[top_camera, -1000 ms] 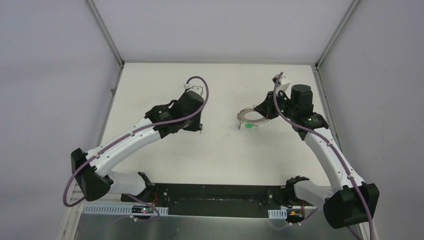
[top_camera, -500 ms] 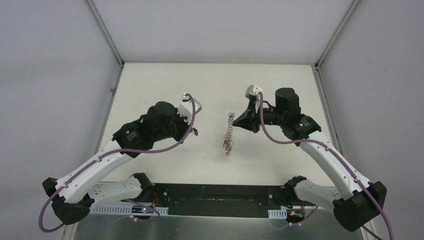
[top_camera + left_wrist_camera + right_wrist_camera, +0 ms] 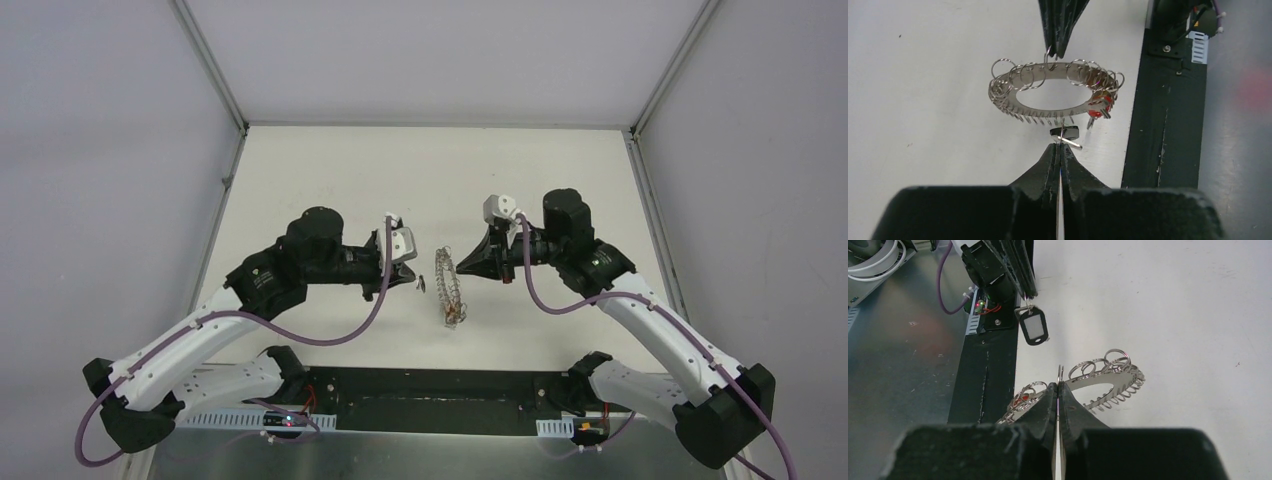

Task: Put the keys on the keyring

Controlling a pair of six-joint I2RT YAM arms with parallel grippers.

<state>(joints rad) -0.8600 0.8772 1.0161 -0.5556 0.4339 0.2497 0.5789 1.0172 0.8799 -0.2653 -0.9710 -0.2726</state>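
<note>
My right gripper [image 3: 460, 268] is shut on one silver loop of the keyring [image 3: 447, 288] and holds the ring in the air, edge-on in the top view. In the right wrist view the keyring [image 3: 1110, 381] lies just beyond my right gripper [image 3: 1058, 385]. My left gripper [image 3: 417, 283] is shut on the small loop of the black-tagged key [image 3: 1032, 326], which hangs below its fingers [image 3: 1013, 265]. In the left wrist view the key [image 3: 1066, 133] sits at my left gripper [image 3: 1061, 146], just short of the keyring [image 3: 1048, 107]. The green-tagged key is out of view.
A red-tagged key [image 3: 1096, 112] hangs on the ring's near side, also seen in the right wrist view [image 3: 1024, 399]. The black base plate [image 3: 1153, 125] runs along the table's near edge. Grey walls and metal posts [image 3: 210, 70] enclose the white table [image 3: 330, 170].
My right gripper turned the keyring on edge and carried it left and nearer. My left gripper swung right with the black-tagged key until it faces the ring.
</note>
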